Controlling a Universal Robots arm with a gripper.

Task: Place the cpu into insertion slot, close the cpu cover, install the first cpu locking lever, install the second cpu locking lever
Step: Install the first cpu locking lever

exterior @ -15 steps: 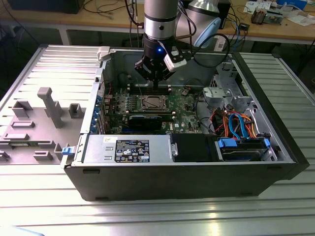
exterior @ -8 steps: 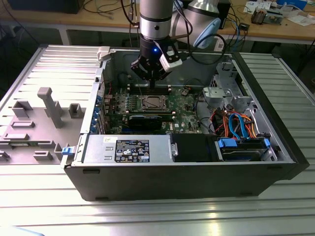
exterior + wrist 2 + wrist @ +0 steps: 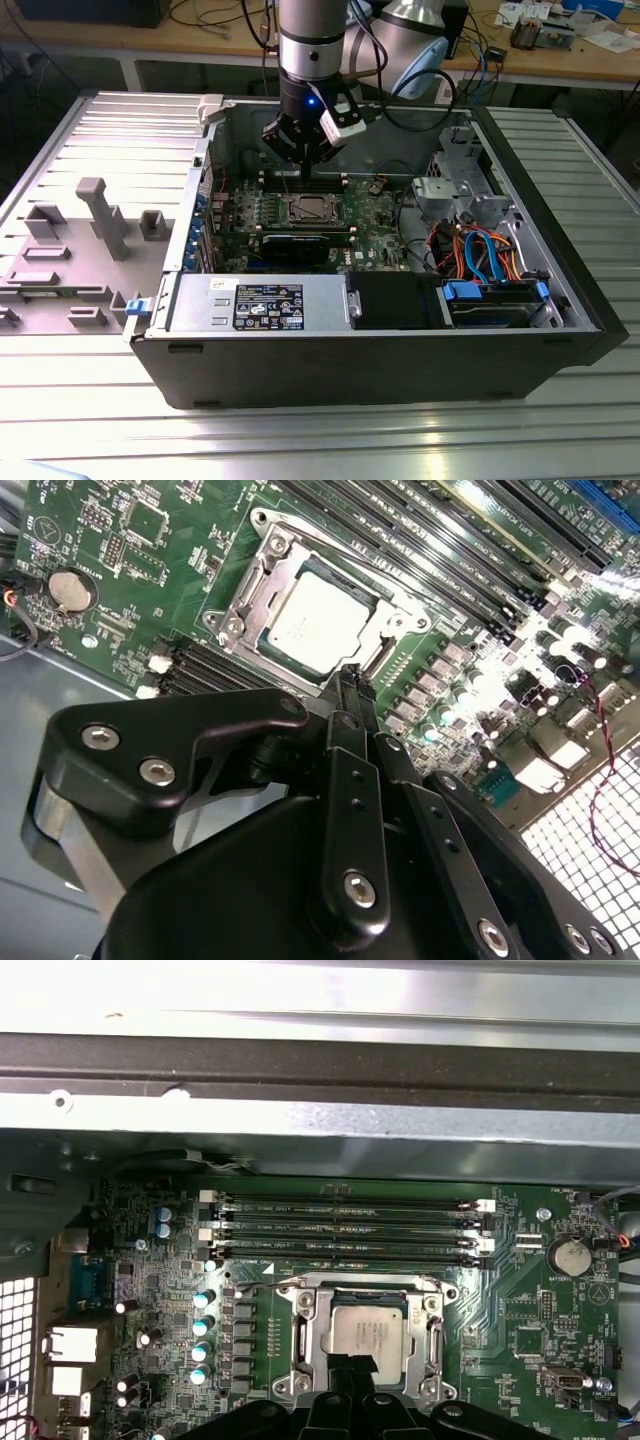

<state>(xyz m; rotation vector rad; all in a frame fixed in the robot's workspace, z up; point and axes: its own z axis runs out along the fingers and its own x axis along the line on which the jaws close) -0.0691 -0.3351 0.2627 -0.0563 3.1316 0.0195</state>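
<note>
We see the black gripper (image 3: 352, 680) hovering just above the small silver-grey square cpu (image 3: 318, 625) seated in the metal-rimmed insertion slot (image 3: 300, 1332), jaws closed, holding nothing.

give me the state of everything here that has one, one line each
cpu: seated flat in the insertion slot, silver top facing up
cpu cover: closed down around the cpu, its window framing the chip
end effector: empty, fingers shut together, tip just above the socket's edge
computer case: lying on its side, side panel off, inside exposed
memory slots: no modules in them, as seen in the first wrist view
</note>
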